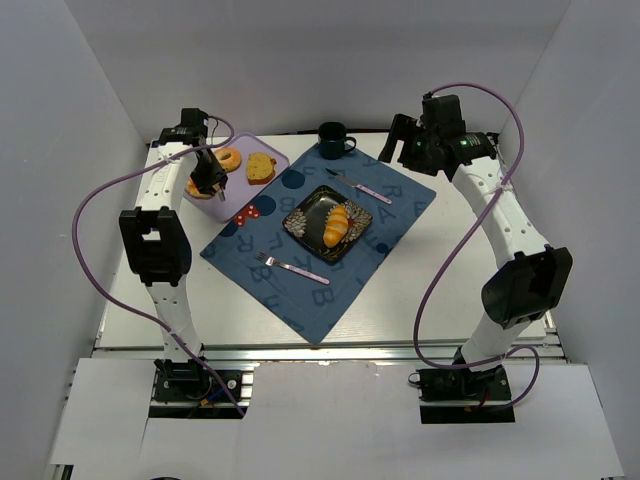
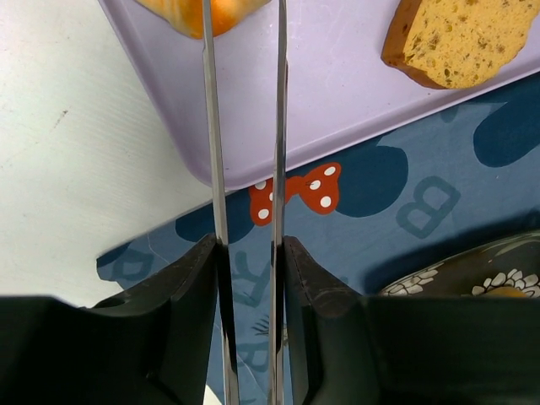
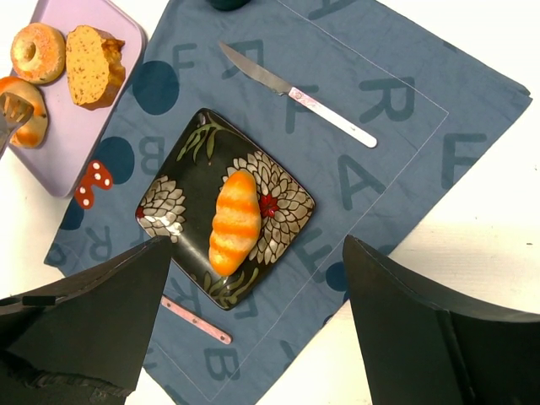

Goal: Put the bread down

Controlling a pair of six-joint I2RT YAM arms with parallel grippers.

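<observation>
Starting nearest, a fork (image 1: pixel 290 267) lies on the blue placemat (image 1: pixel 380 225); beyond it the bread (image 3: pixel 234 221) (an orange-striped roll) sits on the black floral plate (image 3: pixel 190 164). Farther left, the left gripper (image 1: pixel 208 186) hangs over a bun (image 3: pixel 34 131) on the lavender tray (image 2: pixel 337 118), fingers drawn close; whether they pinch it I cannot tell. Farthest, the right gripper (image 1: pixel 403 140) gapes wide, empty

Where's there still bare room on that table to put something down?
The white table right of the placemat is bare, and so is the mat's near corner below the fork. The tray is crowded with bread, and the left gripper is over it.
</observation>
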